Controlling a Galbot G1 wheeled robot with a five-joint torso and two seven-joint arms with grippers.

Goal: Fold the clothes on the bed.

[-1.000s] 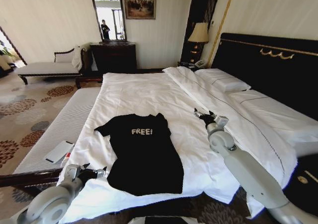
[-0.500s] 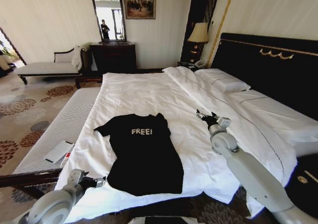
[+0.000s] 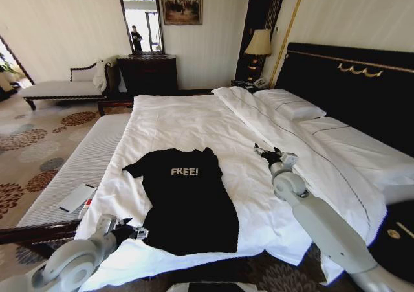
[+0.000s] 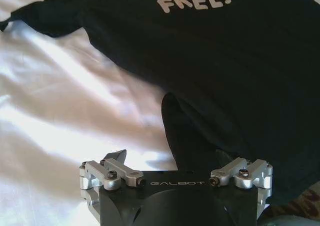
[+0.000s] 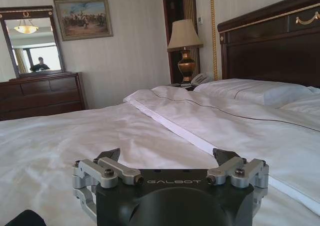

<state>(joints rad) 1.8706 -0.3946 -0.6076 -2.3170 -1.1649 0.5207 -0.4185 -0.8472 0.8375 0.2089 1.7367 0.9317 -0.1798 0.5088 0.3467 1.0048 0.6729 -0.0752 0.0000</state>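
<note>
**Grippers open over the bed, shirt lying flat**

Left gripper (image 3: 134, 230) sits low at the near edge of the bed, its two fingers spread wide and holding nothing. In the left wrist view the same gripper (image 4: 175, 158) hangs just above the lower left corner of the black T-shirt (image 4: 210, 70), with one fingertip over white duvet and the other over dark cloth (whether either tip touches the fabric cannot be told). A fold of the hem rises as a dark ridge right in front of the jaws.

Right gripper (image 3: 267, 153) hovers over the white duvet to the right of the shirt, well apart from it, with its fingers also parted and empty. Seen from its own wrist, the right gripper (image 5: 170, 158) points across the bedding toward the pillows (image 5: 250, 90) and the dark headboard (image 5: 270, 40).

The T-shirt (image 3: 187, 201) lies spread flat, chest up, on the near left part of the bed (image 3: 194, 120), its white "FREE!" lettering (image 3: 184, 171) readable and its hem toward the robot. The left short sleeve lies out to the side, the right one bunched against the shirt.

Beyond the bed stand a table lamp (image 3: 259, 46), a dark dresser (image 3: 147, 73) under a mirror (image 3: 141, 20), and a pale chaise longue (image 3: 61, 88) on patterned carpet.
</note>
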